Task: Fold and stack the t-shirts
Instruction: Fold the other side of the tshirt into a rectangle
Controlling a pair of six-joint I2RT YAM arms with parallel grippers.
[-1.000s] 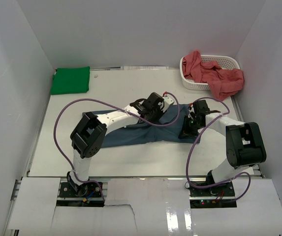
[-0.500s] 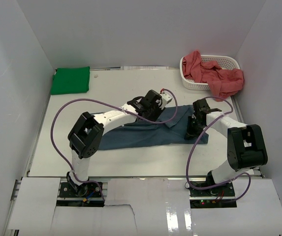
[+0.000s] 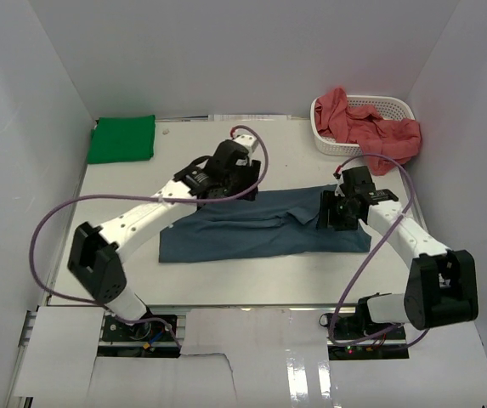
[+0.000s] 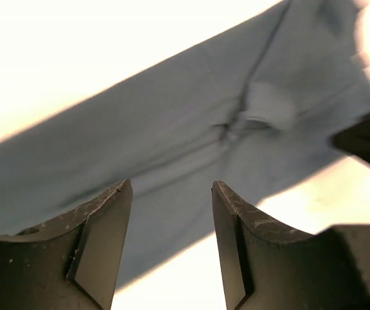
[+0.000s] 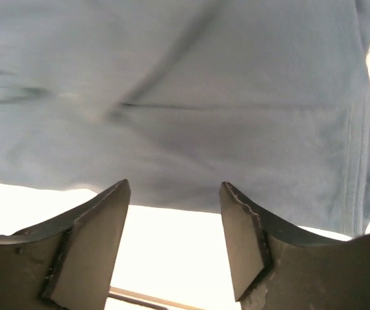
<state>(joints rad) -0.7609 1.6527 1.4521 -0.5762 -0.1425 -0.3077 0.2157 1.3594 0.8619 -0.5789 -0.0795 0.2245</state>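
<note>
**Blue shirt lies in a long band, both grippers open above it**

The slate blue t-shirt (image 3: 260, 228) is spread across the middle of the table (image 3: 116, 178) as a long strip running left to right. It looks already folded lengthwise. The left gripper (image 4: 170, 185) hangs over the strip's far edge, left of its middle. The right gripper (image 5: 175, 185) is over the right end. Both have their jaws apart with nothing between them.

I judge the next step to be a crosswise fold, one end carried over the other. To do it well, each gripper should bite at an edge deep enough to take every layer, not only the top one. The creases near the middle want flattening first, or they will be shut into the fold. The end should be lifted only a little and carried level, so the long edges land on each other.

From overhead you see the whole layout. The bright green t-shirt (image 3: 122, 138) sits folded in the far left corner, and the salmon red t-shirts (image 3: 379, 132) spill from the white basket (image 3: 396, 105) at the far right. That view cannot show how the jaws stand. The wrist views settle that, and they add detail: a puckered crease under the left arm, and a pale tag beside a stitched hem near the right end.
</note>
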